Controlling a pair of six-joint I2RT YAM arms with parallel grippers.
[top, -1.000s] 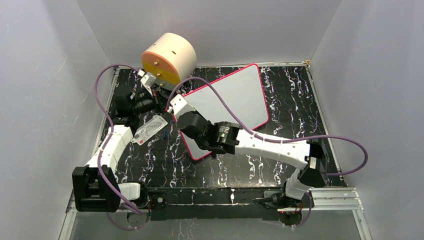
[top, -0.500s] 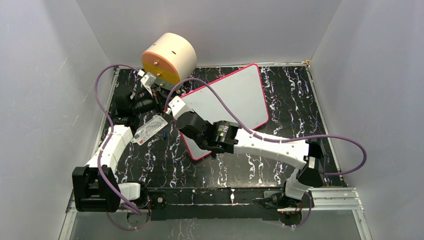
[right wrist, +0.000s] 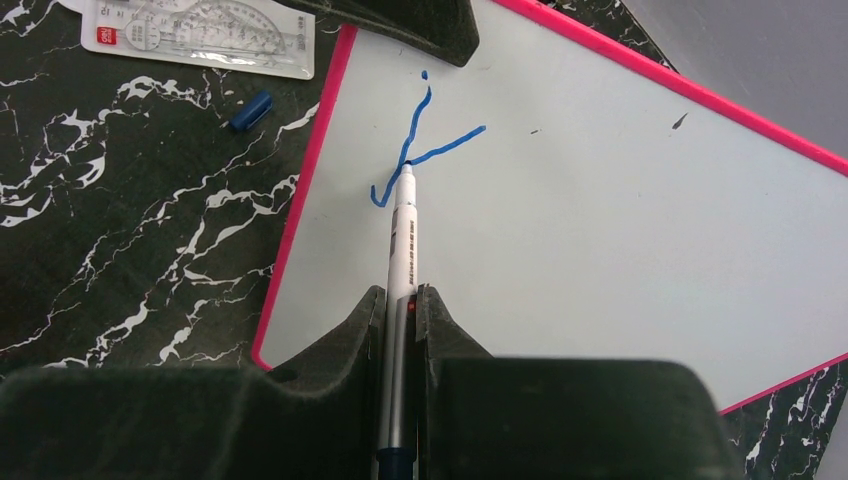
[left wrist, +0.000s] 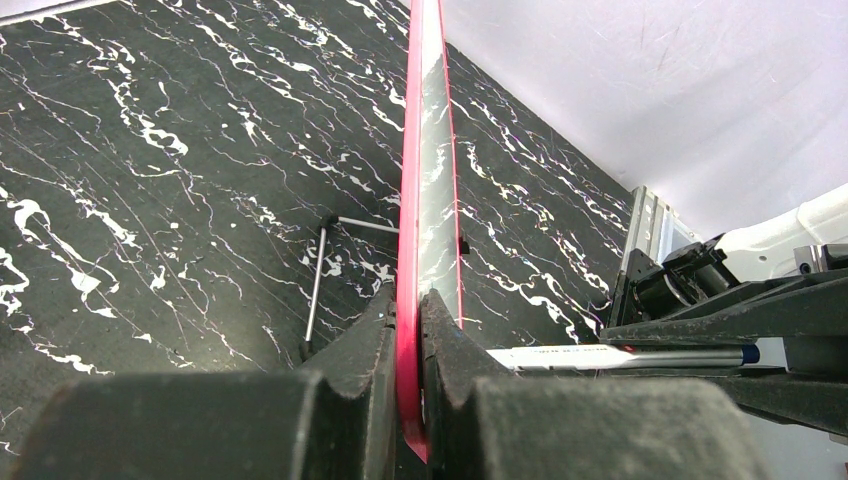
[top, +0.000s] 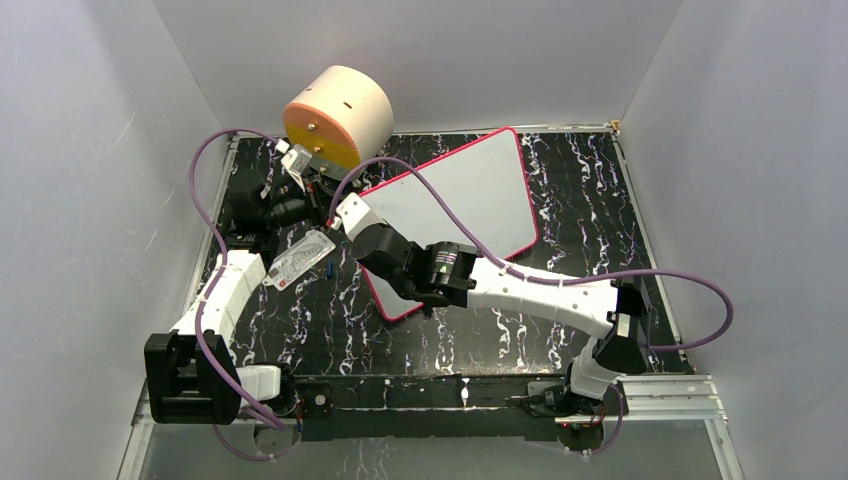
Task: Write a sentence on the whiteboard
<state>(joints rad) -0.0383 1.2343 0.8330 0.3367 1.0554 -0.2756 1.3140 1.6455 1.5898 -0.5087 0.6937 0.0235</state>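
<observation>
Letter 1 of the sentence [right wrist: 420, 150] underway: right end effector [right wrist: 400, 300] grips marker [right wrist: 403, 240], left end effector [left wrist: 408, 310] pinches whiteboard [right wrist: 600, 230]; next stroke probably needs steady contact.

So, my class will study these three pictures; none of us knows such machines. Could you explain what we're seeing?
Two robot arms are bolted at the near edge of a black marbled table. One picture looks down from above; the other two come from a camera on each wrist. The left end effector pinches the pink edge of the whiteboard. The right end effector grips a marker, its tip on the board at the first blue strokes. Nearby lie a clear ruler set and a small blue cap; at the back stands a cream cylinder with an orange face.
</observation>
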